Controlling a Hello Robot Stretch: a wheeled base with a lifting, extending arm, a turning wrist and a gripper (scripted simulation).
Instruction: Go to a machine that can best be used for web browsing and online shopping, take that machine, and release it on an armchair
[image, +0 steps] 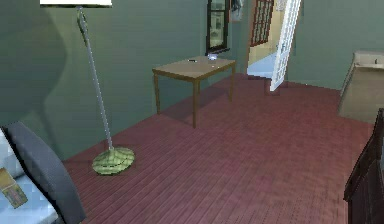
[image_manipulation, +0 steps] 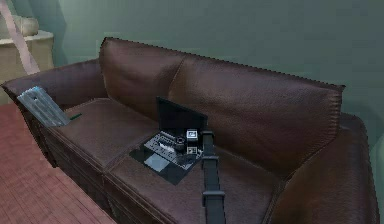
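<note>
A dark laptop (image_manipulation: 168, 148) lies on the seat of a brown leather sofa (image_manipulation: 255, 105), its black screen standing up toward the backrest. My arm (image_manipulation: 211, 180) rises from the bottom edge to it. The gripper (image_manipulation: 176, 150) sits at the laptop's keyboard, just left of the two white marker squares. The laptop rests on the cushion right behind the fingers, so I cannot tell whether the gripper holds anything.
A grey striped thing (image_manipulation: 42, 106) lies on the sofa's left armrest. Ahead, over red plank floor, stand a floor lamp (image: 98, 100), a wooden table (image: 195, 70) bearing a small object (image: 212, 58), an open white door (image: 285, 45), beige furniture (image: 365, 88) and the end of the brown leather sofa.
</note>
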